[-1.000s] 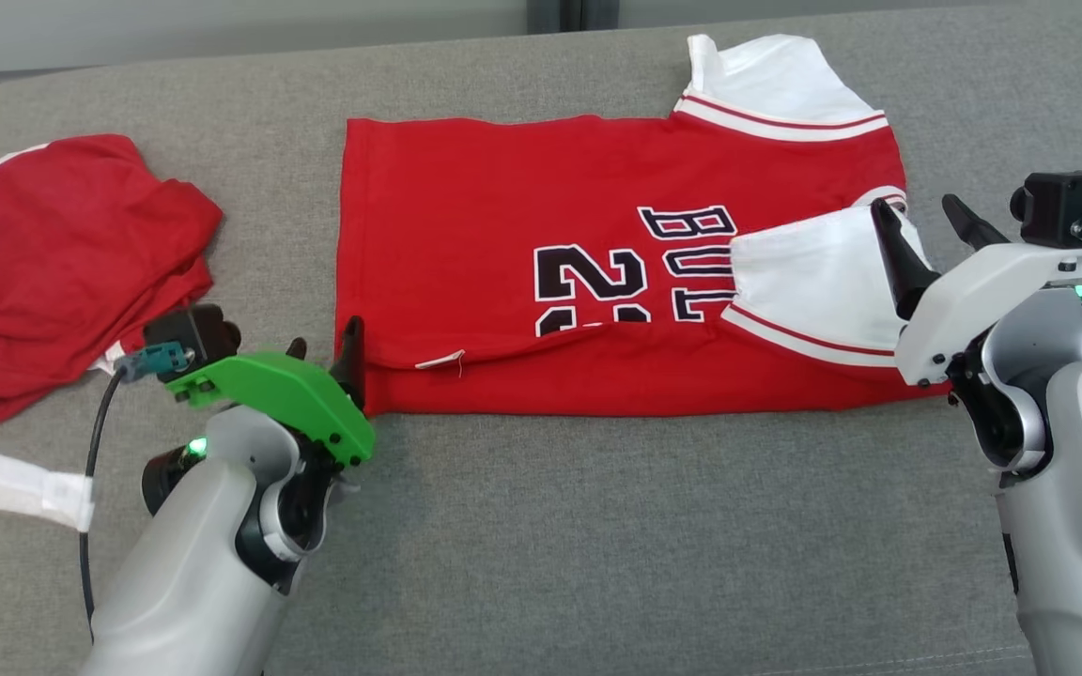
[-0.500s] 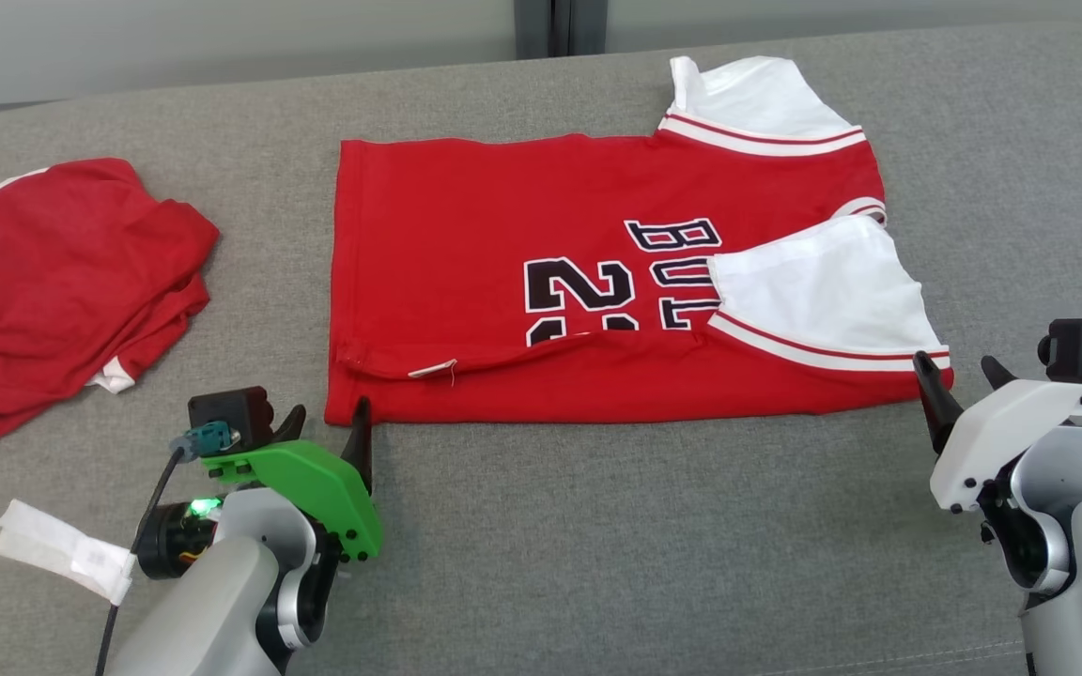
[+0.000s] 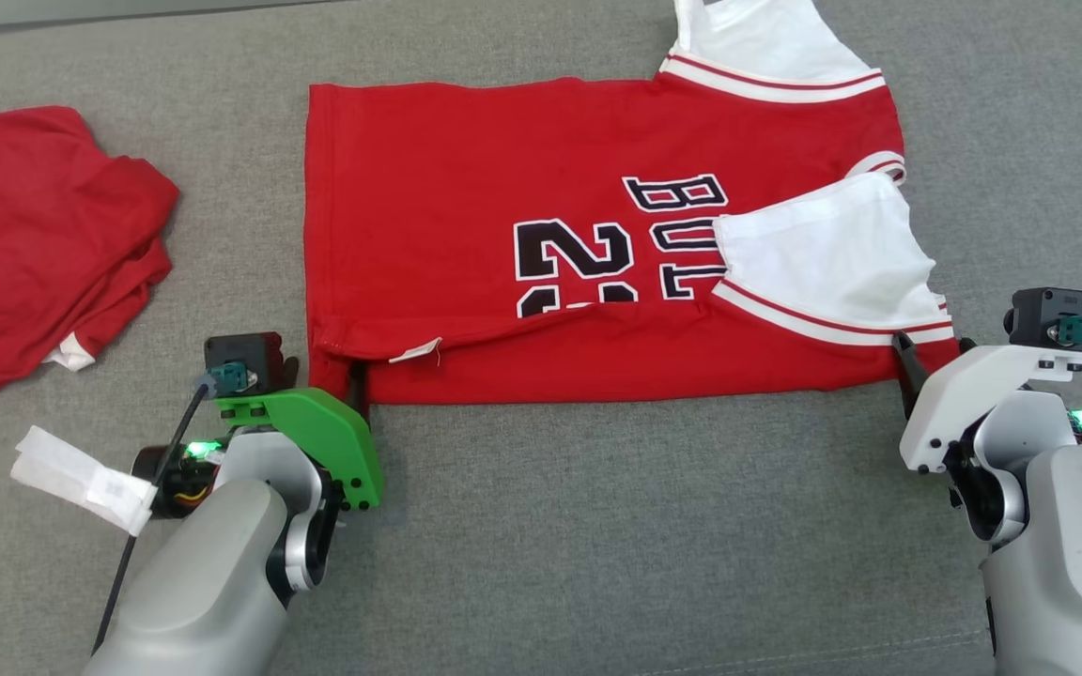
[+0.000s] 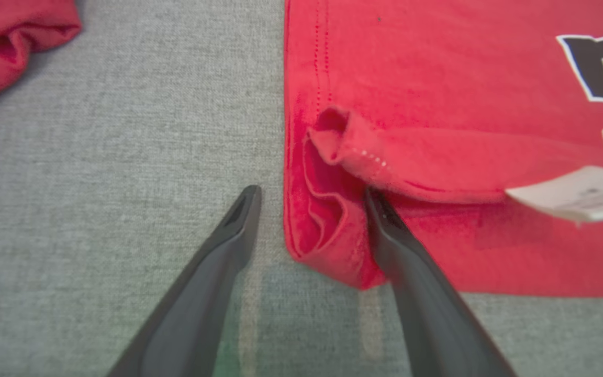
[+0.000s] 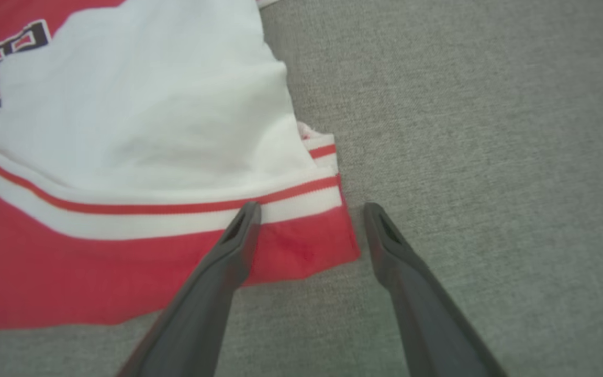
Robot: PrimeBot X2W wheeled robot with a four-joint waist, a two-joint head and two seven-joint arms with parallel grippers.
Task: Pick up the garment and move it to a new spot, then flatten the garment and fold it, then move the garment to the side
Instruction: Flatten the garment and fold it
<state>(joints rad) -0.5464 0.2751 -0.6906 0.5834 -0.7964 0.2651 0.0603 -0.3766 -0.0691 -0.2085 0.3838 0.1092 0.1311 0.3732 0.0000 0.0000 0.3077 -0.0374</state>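
Two pincers, both released, jaws spread wide, nothing clamped between them. Red jersey garment flat on the grey fabric-covered bench, black-and-white lettering uppermost, near long edge folded over toward the middle, white tag at the fold. One white sleeve turned inward across the lettering; second white sleeve at the far right corner, pointing away from the robot.

Left pincer, green-shrouded, at the near left corner of the garment. Left wrist view: left pincer astride the hem corner of the garment, one finger over bare bench just outside the hem, the other finger on the red cloth, tip at the mouth of the folded flap, tag off to one side.

Right pincer, white-shrouded, at the near right corner. Right wrist view: right pincer astride that corner of the garment, one finger over the red-and-white striped band, the other over bare bench just beyond the cloth edge; contact with the cloth not discernible.

Separate crumpled red cloth well apart at the left of the bench; white paper label on the left arm's cable.
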